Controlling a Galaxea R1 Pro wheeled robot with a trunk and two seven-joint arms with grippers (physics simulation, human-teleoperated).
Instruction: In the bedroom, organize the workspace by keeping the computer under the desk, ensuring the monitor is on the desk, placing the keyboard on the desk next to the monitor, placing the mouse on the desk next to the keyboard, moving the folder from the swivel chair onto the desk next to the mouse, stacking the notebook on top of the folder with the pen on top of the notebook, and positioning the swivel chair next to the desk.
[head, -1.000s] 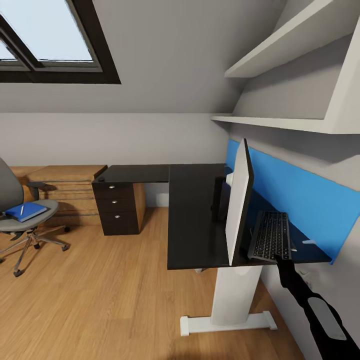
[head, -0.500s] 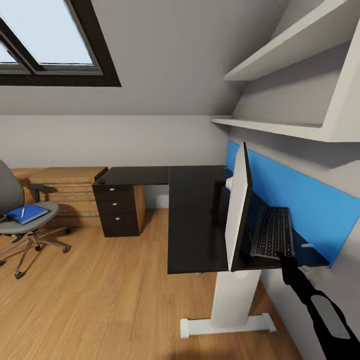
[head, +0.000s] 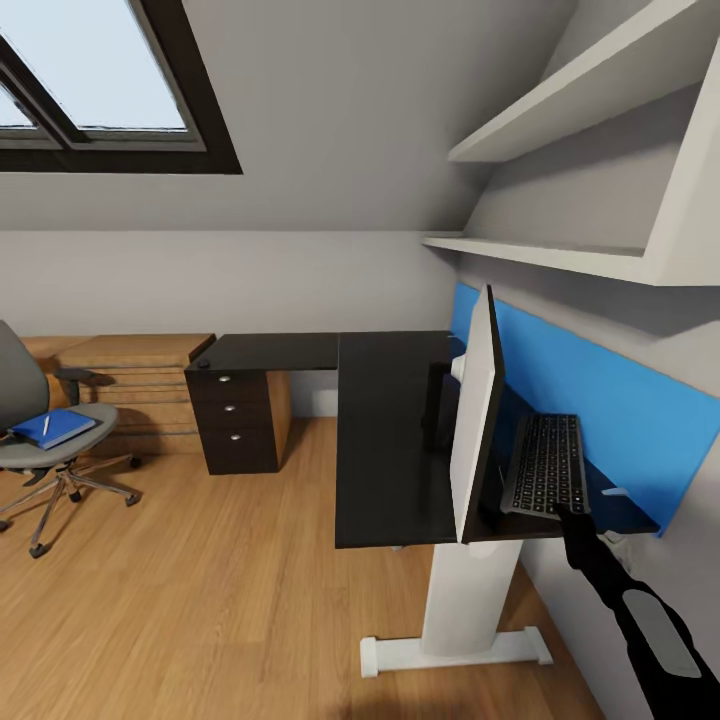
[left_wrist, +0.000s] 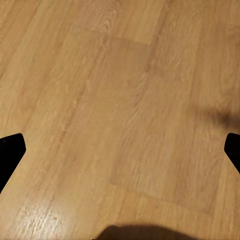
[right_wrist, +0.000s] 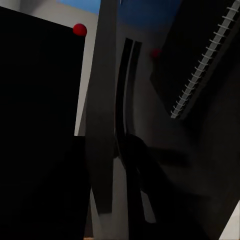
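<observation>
Keyboard (head: 545, 466) is at the table (head: 385, 430) behind the monitor (head: 476, 413), its near edge at the right claw (head: 562, 513); grip unclear.

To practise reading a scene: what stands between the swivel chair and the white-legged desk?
In the head view, between the swivel chair and the desk stand low light-wood shelving and a black drawer unit with silver knobs, on wood floor.

No text, label or number can be read anywhere.
</observation>
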